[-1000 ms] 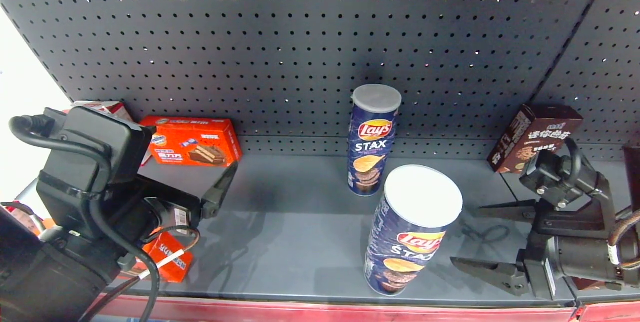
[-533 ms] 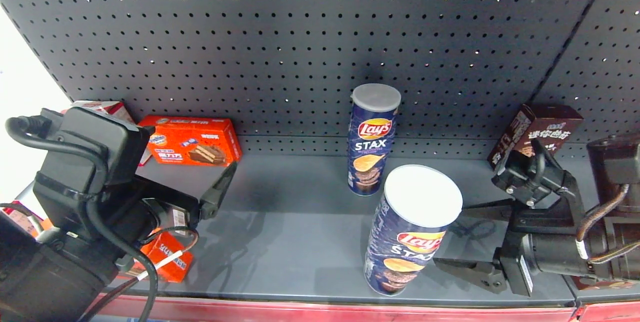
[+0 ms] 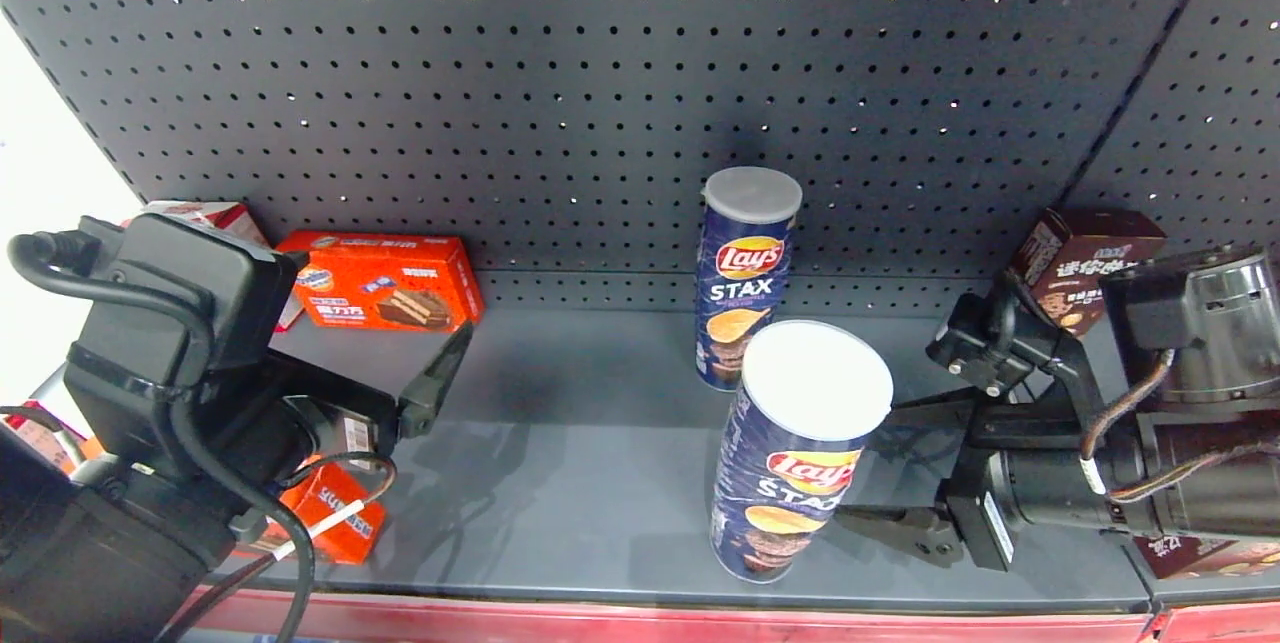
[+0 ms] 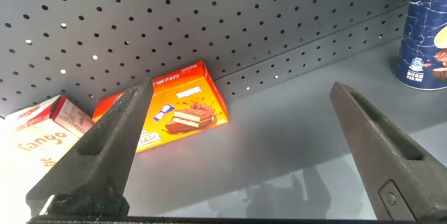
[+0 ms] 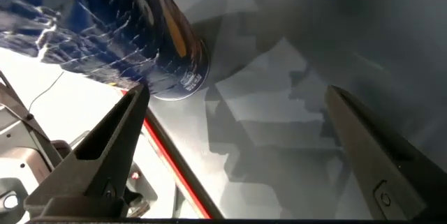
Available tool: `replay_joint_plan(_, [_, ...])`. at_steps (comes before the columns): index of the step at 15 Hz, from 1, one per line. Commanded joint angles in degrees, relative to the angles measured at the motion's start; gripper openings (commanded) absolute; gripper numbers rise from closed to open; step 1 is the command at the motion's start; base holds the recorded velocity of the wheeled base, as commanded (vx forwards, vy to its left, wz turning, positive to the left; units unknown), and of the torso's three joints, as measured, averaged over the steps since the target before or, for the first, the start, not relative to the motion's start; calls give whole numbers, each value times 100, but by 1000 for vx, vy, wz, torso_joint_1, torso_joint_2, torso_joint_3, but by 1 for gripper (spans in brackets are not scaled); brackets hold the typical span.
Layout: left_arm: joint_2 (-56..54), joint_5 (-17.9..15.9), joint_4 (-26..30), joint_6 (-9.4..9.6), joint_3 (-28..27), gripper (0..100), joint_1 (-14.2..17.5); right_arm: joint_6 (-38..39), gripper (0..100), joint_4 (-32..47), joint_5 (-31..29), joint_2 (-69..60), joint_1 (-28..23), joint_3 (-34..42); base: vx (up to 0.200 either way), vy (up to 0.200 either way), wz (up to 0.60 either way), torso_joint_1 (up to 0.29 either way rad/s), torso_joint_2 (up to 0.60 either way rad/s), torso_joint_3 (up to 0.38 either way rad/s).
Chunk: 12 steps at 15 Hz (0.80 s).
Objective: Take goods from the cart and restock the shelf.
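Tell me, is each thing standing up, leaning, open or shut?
Front chips can: upright, lid on.
Back chips can: upright, lid on.
Orange wafer box: closed, leaning on the back panel.
Brown box: closed, upright.
Left gripper: open.
Right gripper: open.

I saw a matt grey metal shelf with a perforated back panel. The nearer chip can looked glossy under a smooth plastic lid, and the orange cardboard box shone too.
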Motion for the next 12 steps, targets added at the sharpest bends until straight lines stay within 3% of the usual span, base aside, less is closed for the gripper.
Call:
replay_joint_plan(1, [12, -24, -9, -1, 7, 100, 22, -1, 100, -1, 4, 136, 36, -91, 0, 0, 0, 0, 0, 0])
replay_joint_plan(12, [12, -41, -53, -1, 33, 100, 22, -1, 100, -72, -5, 320, 54, -170, 0, 0, 0, 0, 0, 0])
